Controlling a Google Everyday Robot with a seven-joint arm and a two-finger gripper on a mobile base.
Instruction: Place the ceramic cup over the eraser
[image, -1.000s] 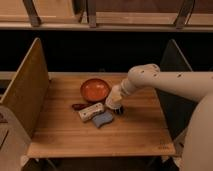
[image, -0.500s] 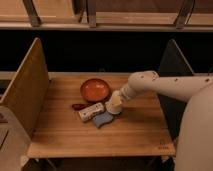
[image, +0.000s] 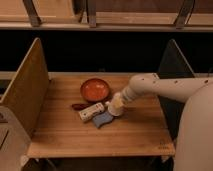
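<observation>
One gripper (image: 114, 106) lower (cup unseen).

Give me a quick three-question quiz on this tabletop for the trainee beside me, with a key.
1. True or false: the gripper is low over the wooden table, just right of the blue sponge.
2. Which thing lies nearest the table's far edge? A) the orange bowl B) the blue sponge C) the white oblong
3. Fill in: the white oblong lies between the orange bowl and the ____.

Key: 1 true. 2 A. 3 blue sponge.

Note: the eraser cannot be made out, and a pale shape at the gripper may be the ceramic cup.
</observation>
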